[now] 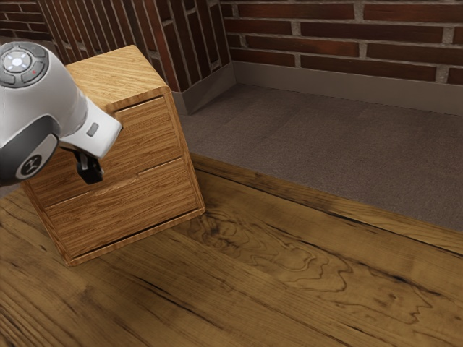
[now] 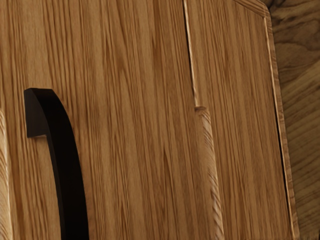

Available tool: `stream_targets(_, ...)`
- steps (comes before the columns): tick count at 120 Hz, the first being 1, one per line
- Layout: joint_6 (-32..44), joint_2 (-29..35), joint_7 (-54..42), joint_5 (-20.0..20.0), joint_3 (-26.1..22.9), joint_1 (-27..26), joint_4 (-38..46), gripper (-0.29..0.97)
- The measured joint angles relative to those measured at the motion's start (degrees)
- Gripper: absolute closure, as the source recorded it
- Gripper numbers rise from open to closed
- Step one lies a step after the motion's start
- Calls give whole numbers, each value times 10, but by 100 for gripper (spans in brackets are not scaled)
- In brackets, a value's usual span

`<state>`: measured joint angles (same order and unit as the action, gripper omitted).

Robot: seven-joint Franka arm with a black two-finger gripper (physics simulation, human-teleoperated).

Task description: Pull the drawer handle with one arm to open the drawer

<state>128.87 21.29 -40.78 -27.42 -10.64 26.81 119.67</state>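
Upright oak drawer cabinet (image 1: 123, 202), black curved handle (image 2: 67, 165) on its front

- The exterior camera sits high at the side, looking down and across the worktop (image 1: 289, 289) toward the brick wall (image 1: 347, 36) and the floor (image 1: 325, 144): a wide, mid-range look.
- The cabinet (image 1: 137, 195) stands at the exterior view's left, with the arm (image 1: 36, 108) close to the lens, partly in front of it.
- The wrist camera is right up against the cabinet's front, facing it, with the handle (image 2: 62, 165) near the hand.
- Both views share that front, the seam (image 2: 187, 50) between the drawers, and a strip of worktop.
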Motion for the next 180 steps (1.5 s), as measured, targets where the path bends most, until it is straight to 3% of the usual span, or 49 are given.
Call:
stream_targets(58, -5, 5, -7, 5, -12, -6, 24, -4)
stream_targets(89, -11, 37, -9, 3, -21, -17, 42, 16)
stream_targets(118, -13, 63, -10, 5, -43, -18, 65, 3)
stream_targets(140, -14, 83, -10, 5, -58, -18, 80, 5)
stream_targets(160, -17, 90, -11, 9, -68, -21, 89, -3)
stream_targets(171, -19, 90, -11, 9, -69, -33, 90, 7)
stream_targets(180, -21, 90, -10, 10, -69, -40, 91, 8)
